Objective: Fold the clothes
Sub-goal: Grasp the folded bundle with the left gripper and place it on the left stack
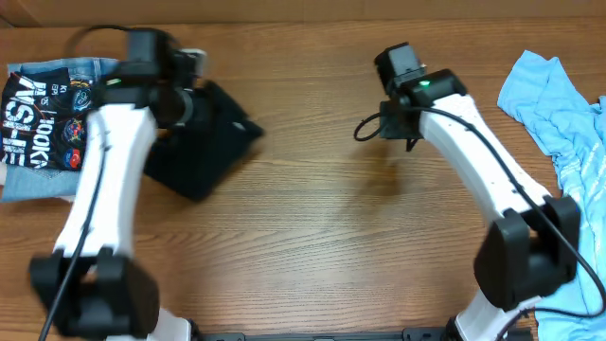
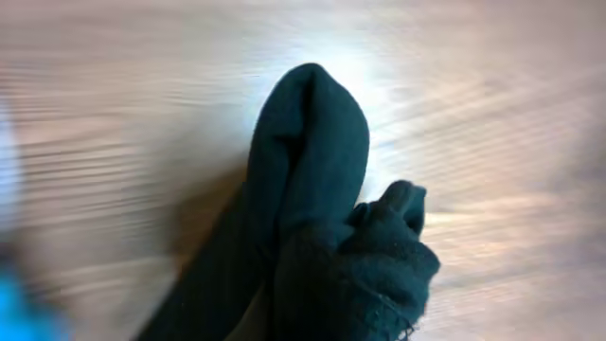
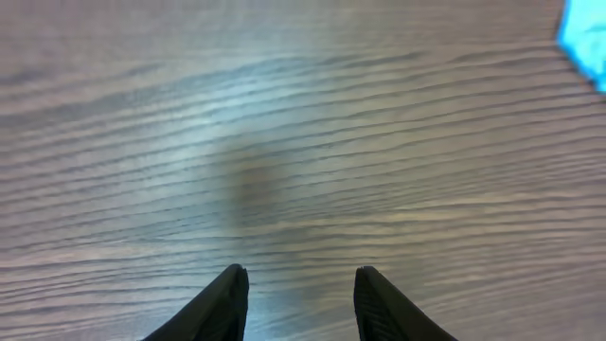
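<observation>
One wooden table (image 1: 322, 218) fills the overhead frame. Two white arms reach in from the bottom edge, one on each side. Garments counted: at least four. Light blue garment (image 1: 568, 123), one, spread along the right edge of the overhead view and running out of frame; a sliver of blue also shows in the upper right corner of the right wrist view. Black T-shirt (image 1: 204, 142), one, bunched into a rough wedge in the upper left of the overhead frame, partly under the left arm. Printed black garment (image 1: 43, 118) with white lettering, one, at the far left edge, lying over a strip of blue denim. Left gripper (image 1: 185, 90) sits at the upper edge of the T-shirt; its fingers are not visible in the left wrist view, where dark cloth folds fill the lower centre, but it grips the fabric. Right gripper (image 3: 300, 303) hangs above bare wood, upper centre-right of overhead, fingers parted with a clear gap, holding nothing.
</observation>
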### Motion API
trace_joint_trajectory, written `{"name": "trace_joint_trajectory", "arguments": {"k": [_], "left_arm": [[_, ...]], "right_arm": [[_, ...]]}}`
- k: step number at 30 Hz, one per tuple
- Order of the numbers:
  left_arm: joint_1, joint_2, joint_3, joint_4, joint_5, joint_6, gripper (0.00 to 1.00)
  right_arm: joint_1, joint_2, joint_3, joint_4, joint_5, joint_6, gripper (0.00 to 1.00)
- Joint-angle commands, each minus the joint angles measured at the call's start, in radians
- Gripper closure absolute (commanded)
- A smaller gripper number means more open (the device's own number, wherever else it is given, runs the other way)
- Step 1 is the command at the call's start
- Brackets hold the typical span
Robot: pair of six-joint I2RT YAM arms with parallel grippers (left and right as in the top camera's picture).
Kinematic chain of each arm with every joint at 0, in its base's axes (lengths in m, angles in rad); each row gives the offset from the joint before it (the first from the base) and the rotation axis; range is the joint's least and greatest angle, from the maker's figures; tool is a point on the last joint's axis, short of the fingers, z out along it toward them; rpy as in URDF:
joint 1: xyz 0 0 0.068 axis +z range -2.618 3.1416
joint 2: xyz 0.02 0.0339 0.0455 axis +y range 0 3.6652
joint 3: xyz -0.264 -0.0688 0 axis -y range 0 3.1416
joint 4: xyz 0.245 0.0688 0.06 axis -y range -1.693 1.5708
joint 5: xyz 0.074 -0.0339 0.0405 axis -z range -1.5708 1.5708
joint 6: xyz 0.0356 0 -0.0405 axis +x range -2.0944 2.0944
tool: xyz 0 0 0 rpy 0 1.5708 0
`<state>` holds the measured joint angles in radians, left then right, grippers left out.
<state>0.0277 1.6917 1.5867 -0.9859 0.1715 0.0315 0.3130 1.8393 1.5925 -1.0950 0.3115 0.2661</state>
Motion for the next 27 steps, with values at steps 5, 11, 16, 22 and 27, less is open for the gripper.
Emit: {"name": "trace_joint_trajectory", "arguments": {"k": [5,11,16,22,27], "left_arm": [[0.122,-0.116,0.032,-0.008,-0.186,0.112,0.96],[0.228,-0.117,0.084,0.028,-0.186,0.134,0.96],[0.3,-0.116,0.092,0.127,-0.183,0.156,0.96],[0.37,-0.097,0.092,0.224,-0.155,0.199,0.96],[0.406,-0.047,0.092,0.272,-0.153,0.216,0.96]], "right_arm": [[-0.021,-0.093,0.019,-0.008,0.002,0.016,0.59],[-0.021,-0.095,0.019,-0.018,0.002,0.016,0.59],[-0.021,-0.095,0.019,-0.018,0.002,0.016,0.59],[-0.021,-0.095,0.019,-0.018,0.002,0.016,0.59],[-0.021,-0.095,0.019,-0.018,0.002,0.016,0.59]]}}
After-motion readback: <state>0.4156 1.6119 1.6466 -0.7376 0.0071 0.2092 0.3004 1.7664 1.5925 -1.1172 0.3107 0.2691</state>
